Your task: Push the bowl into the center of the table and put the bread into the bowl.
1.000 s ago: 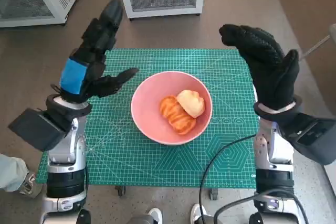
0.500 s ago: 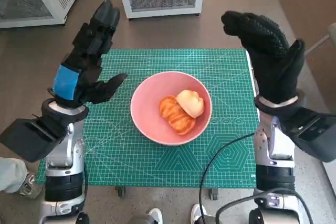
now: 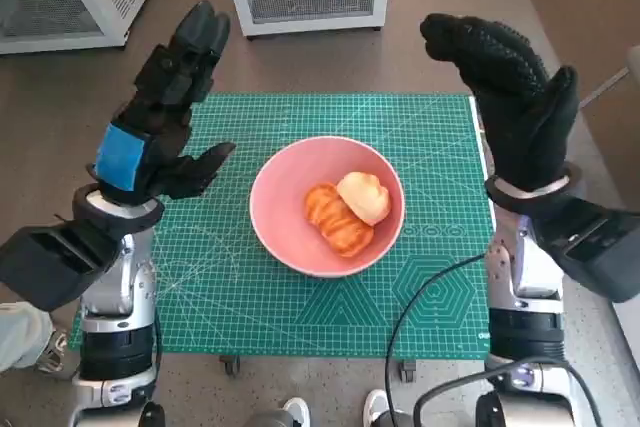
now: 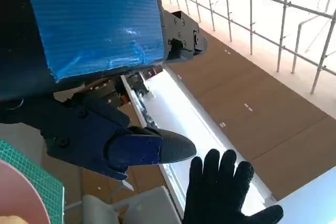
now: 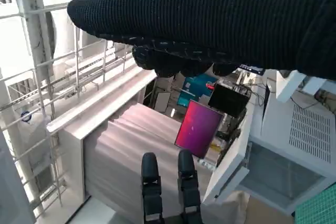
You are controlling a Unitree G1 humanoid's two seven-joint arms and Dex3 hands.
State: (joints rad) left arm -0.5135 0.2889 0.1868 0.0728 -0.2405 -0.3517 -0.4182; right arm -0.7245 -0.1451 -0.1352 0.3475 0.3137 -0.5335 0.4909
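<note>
I am holding my left hand (image 3: 160,117) raised over the mat's left edge, fingers spread and gripping nothing, and my right hand (image 3: 515,112) lifted at the right edge, likewise spread and empty. Between them, apart from both, the pink bowl (image 3: 283,209) is sitting mid-mat (image 3: 420,167) with the bread (image 3: 345,212) lying inside.

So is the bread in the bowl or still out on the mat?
In. Both bread pieces lie inside the pink bowl; none lies on the green mat in the head view.
</note>
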